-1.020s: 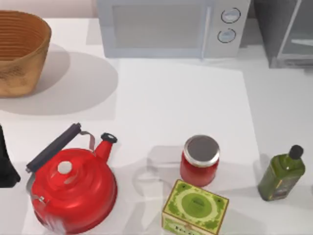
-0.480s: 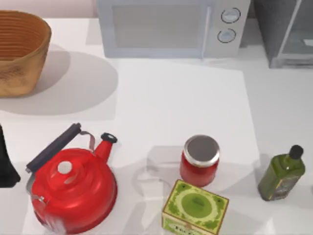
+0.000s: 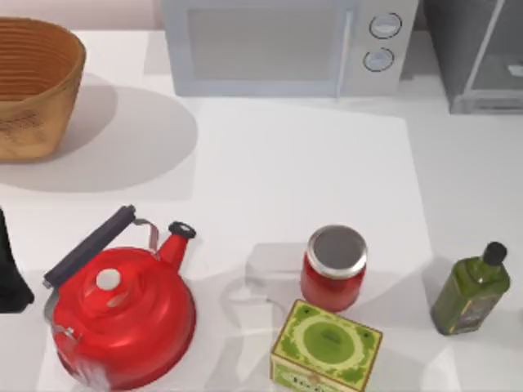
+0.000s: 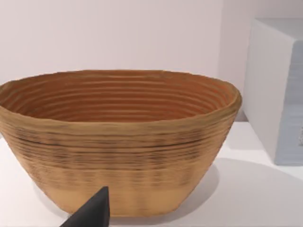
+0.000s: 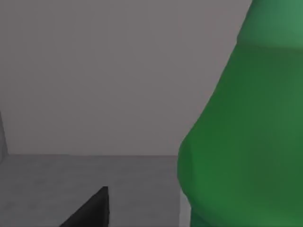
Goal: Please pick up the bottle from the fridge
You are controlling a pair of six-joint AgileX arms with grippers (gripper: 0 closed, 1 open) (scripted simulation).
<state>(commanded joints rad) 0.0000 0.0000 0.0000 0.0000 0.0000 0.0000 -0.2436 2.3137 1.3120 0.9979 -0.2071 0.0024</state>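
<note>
A white counter [image 3: 294, 163] under a pale wall carries a woven wicker basket [image 3: 33, 86] at the far left, a light grey microwave with two round dials [image 3: 286, 45] at the far middle, and the dark grey box-shaped fridge with a silver-framed glass door [image 3: 478, 53] at the far right. Inside that fridge, in the right wrist view, the small bright green plastic bottle [image 5: 246, 132] looms very close against the grey inner walls, standing on the fridge floor; one dark finger tip [image 5: 90, 210] of the right gripper lies just beside it, and I cannot tell whether the fingers are apart or together. The step in hand seems to be closing in on the bottle, so the fingers should straddle its wide body squarely before clamping, low enough not to slip on the tapering shoulder. Room is tight: the fridge walls and door frame hem the wrist in, so withdrawal should run straight out. Outside, a dark olive bottle with a black cap [image 3: 472, 290], a red jar with a metal lid [image 3: 333, 268], a green tea tin [image 3: 325, 347] and a red kettle [image 3: 122, 306] crowd the near edge. The left gripper [image 4: 90, 213] is parked at the near left facing the basket; its fingers' state I cannot tell.
</note>
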